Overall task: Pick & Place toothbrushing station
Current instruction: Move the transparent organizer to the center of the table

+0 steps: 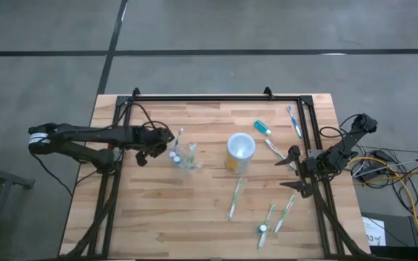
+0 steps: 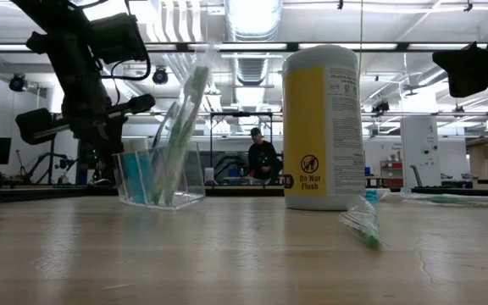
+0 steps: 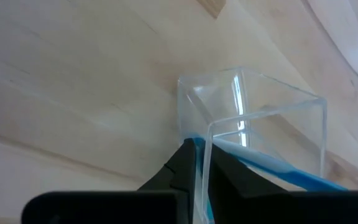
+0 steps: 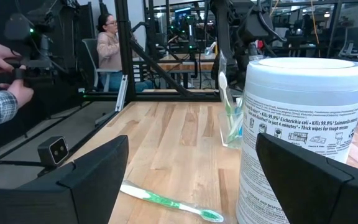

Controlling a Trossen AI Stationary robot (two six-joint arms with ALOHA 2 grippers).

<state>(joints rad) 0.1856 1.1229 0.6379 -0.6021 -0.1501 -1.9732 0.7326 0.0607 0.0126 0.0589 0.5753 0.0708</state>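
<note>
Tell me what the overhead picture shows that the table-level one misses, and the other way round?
Only the overhead view shows the whole layout: loose toothbrushes scattered on the wooden table, a small tube, and the right hand waiting open near the table's right edge.

Only the table-level view shows the room behind, a seated person, and the "Do Not Flush" label on the yellow tub.

Both show the left hand pinching the wall of the clear holder, which has brushes standing in it.
</note>
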